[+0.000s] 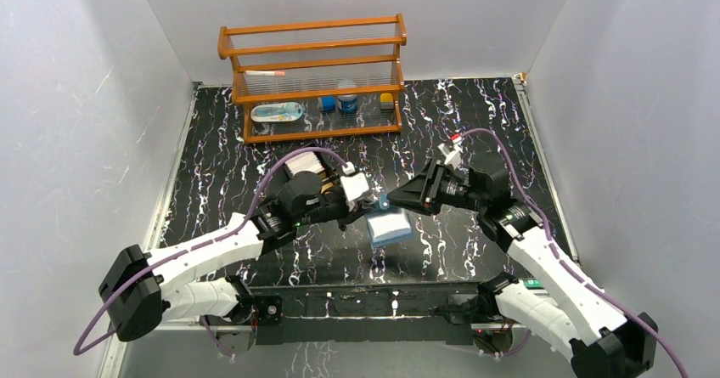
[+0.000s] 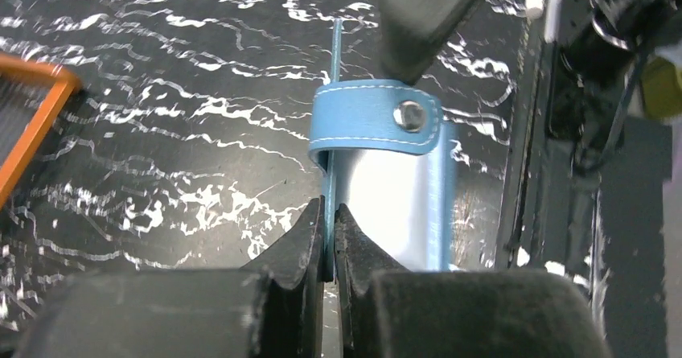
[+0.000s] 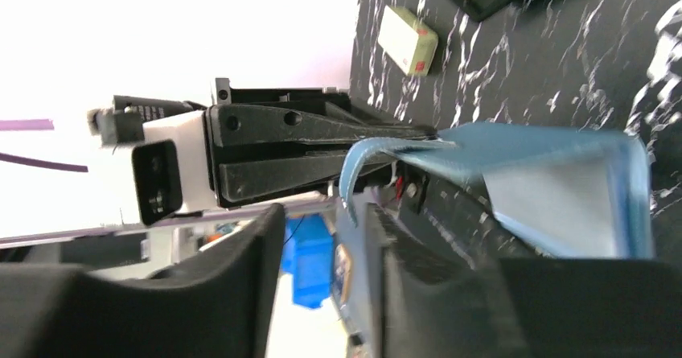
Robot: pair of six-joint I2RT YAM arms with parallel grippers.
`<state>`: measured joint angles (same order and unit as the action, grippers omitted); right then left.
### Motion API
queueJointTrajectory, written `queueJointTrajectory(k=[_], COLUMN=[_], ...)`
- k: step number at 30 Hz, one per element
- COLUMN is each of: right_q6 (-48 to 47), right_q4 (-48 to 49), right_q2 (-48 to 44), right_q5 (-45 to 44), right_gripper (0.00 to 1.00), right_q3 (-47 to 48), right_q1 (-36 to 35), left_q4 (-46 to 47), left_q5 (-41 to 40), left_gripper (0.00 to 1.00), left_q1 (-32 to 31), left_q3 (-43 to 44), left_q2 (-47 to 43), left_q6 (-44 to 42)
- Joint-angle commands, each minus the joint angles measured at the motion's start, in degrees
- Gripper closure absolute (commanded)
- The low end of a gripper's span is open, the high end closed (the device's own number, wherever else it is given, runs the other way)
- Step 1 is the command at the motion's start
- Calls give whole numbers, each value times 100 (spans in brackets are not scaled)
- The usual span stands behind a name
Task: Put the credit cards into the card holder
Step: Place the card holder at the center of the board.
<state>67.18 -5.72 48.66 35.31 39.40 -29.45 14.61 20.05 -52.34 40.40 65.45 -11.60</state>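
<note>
Left wrist: blue card holder point(image 2: 378, 205), snap tab point(image 2: 374, 117) curled; L pincer point(image 2: 328, 217) clamps edge; R pincer point(image 3: 322, 217) parted.

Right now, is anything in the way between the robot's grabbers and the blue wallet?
No, nothing visible is. The left gripper pinches one flap of the card holder, and the right gripper is open with the wallet's snap tab hanging between its fingers.
</note>
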Motion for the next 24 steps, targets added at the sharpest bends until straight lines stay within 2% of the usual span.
queueJointTrajectory(k=[1, 4, 7, 12, 14, 18, 24], right_q6=[-506, -608, -504, -480, -620, -703, -386], right_q4=[-432, -687, -550, -29, -95, -272, 224], right_q2=[-618, -717, -649, -337, -36, 235, 258], right_q5=[-888, -1140, -1112, -1009, -1007, -1458, -1784], right_gripper=[43, 34, 31, 33, 35, 37, 40], right_q3=[388, 259, -26, -375, -337, -526, -1421], right_q1=[-38, -43, -43, -107, -225, -581, -728], left_q4=[647, 802, 756, 733, 661, 648, 153], left_q5=[-1188, -2063, -2874, -3588, -3778, -4590, -5402], left_gripper=[100, 100, 100, 100, 100, 100, 100], left_q1=[-156, -307, -468, -715, -929, -1571, -1878], left_q3=[-313, -588, -637, -541, -546, -719, -959], left_q2=[-659, -971, -1004, -674, -484, -204, -24], left_q6=[1589, 2539, 3228, 4781, 5398, 5911, 7095])
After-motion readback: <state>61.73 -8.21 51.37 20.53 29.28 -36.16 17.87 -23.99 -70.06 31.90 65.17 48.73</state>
